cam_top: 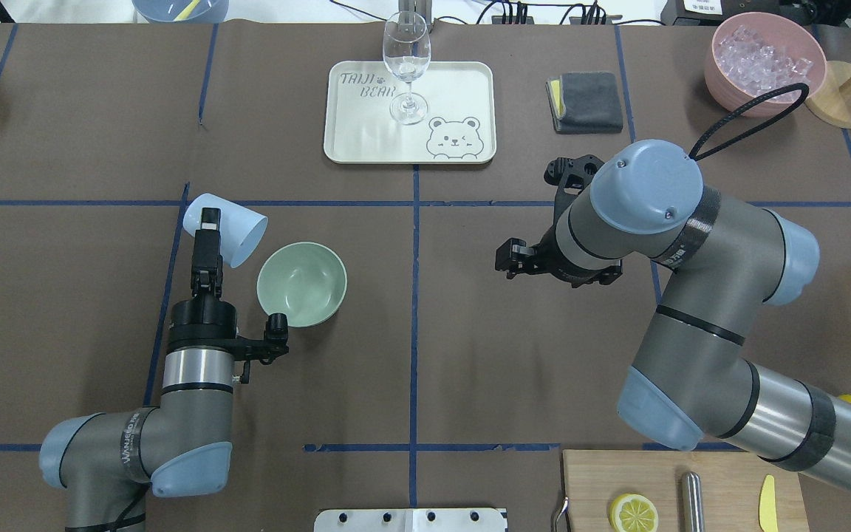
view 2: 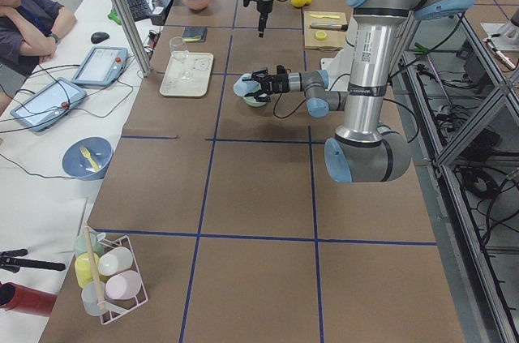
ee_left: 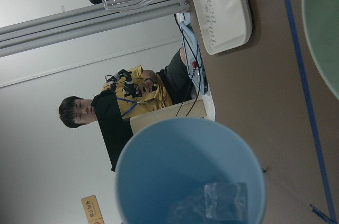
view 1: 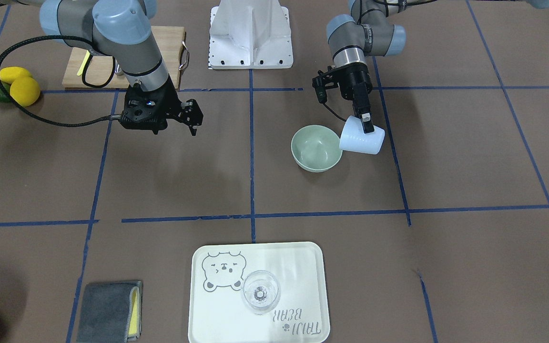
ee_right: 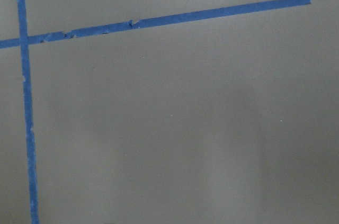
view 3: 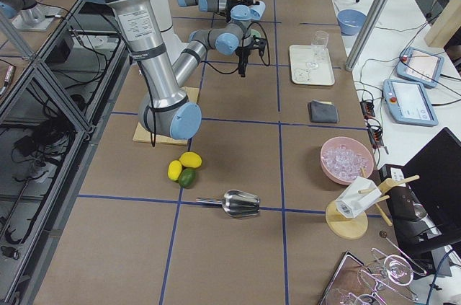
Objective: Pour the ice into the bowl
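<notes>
Left gripper [cam_top: 209, 222], clamped around the body of a pale blue cup [cam_top: 237, 233], holds the cup tipped almost onto its side, clear of the table. The cup's mouth faces the bowl [cam_top: 301, 284], and its rim sits just beside the bowl's rim on the side toward the robot's left. The bowl stands upright on the brown table [cam_top: 71, 133], left of the centre tape line. The left wrist view looks into the cup: the ice [ee_left: 220, 205] shows as a clear cube or two lying against the lower inner wall, inside the rim.

Right gripper [cam_top: 510, 258] hangs over bare table right of the centre line, well apart from the bowl; its fingers are apart.

At the far edge, a stemmed glass [cam_top: 405, 63] stands on a cream tray [cam_top: 462, 81], with a folded grey cloth [cam_top: 589, 101] and a pink container [cam_top: 725, 77] of clear pieces to the right.
</notes>
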